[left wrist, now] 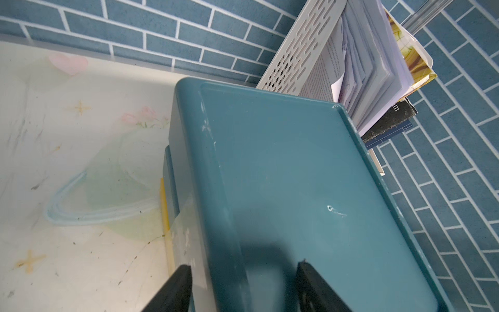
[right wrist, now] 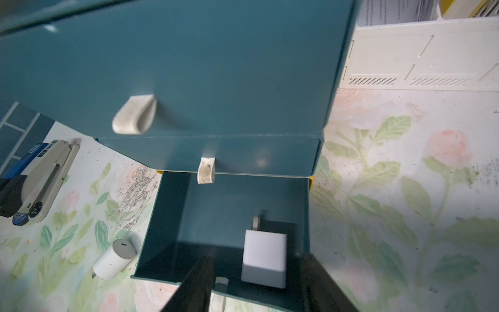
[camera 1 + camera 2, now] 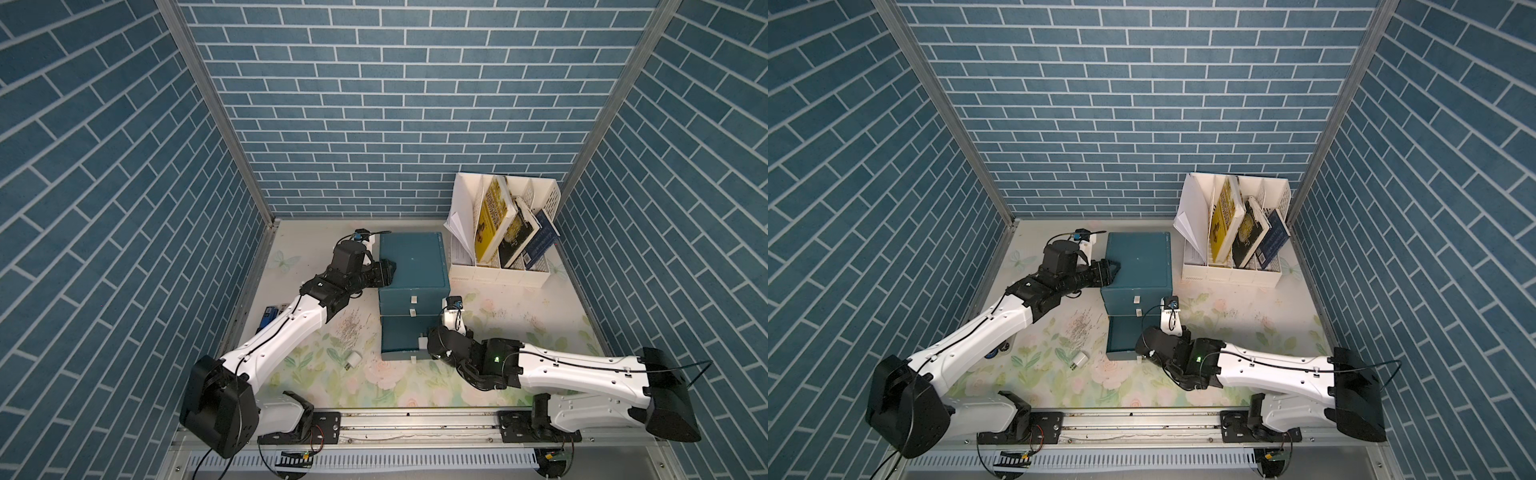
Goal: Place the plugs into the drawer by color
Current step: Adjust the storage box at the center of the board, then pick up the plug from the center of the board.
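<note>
Right gripper (image 2: 256,281) stands over the pulled-out bottom tier (image 2: 172,216) of the teal drawer cabinet (image 3: 413,266), jaws spread and released; a white plug (image 2: 264,258) sits in that tier between the fingers, gap visible on either side. A second white plug (image 3: 354,360) lies on the floral table (image 3: 519,332) at the cabinet's 8 o'clock. Left gripper (image 1: 243,270) straddles the cabinet's top edge at 9 o'clock, jaws parted; contact cannot be told. Book rack (image 3: 498,270) at 2 o'clock.

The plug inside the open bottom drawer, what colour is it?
White. The plug shows best in the right wrist view, lying in the open bottom drawer of the dark teal cabinet.
</note>
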{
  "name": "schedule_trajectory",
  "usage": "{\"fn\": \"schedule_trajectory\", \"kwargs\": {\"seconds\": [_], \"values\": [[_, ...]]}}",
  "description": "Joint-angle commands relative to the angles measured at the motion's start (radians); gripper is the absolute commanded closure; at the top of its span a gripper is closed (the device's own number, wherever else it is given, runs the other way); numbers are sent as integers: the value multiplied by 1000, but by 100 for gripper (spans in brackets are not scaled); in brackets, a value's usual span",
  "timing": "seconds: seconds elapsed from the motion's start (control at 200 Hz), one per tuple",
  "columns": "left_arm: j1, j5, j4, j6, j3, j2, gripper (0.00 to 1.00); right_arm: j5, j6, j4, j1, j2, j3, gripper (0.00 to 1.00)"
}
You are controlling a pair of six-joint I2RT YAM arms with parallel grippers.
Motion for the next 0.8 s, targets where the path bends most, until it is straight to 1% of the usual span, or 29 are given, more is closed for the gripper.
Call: {"fn": "schedule_trajectory", "kwargs": {"seconds": [0.0,0.12,0.195,0.25,0.315,0.37,0.415,0.5,0.57,0.635,0.79], "values": [[-6,-38,-71,-14,23,-68,27,35,10,-26,4,-30,6,37],[-5,-50,-112,-20,97,-95,26,38,-18,-51,4,-26,46,29],[-5,-62,-128,-28,121,-124,26,41,-25,-71,6,-23,64,27],[-6,-92,-145,-32,124,-158,26,47,-23,-79,8,-27,65,26],[-5,-182,-177,-51,107,-221,25,47,-15,-77,8,-41,56,26],[-4,-307,-202,-89,61,-298,20,46,-9,-71,8,-54,46,26],[-3,-385,-219,-117,13,-367,17,46,-8,-65,8,-63,36,25],[-1,-468,-276,-159,-72,-463,14,49,-3,-63,8,-72,28,25],[-2,-464,-335,-180,-132,-491,13,51,-6,-68,7,-72,35,25],[-1,-433,-372,-217,-201,-492,15,58,-10,-70,6,-70,42,25],[-3,-289,-347,-329,-414,-516,21,70,5,-78,6,-79,42,25]]}}
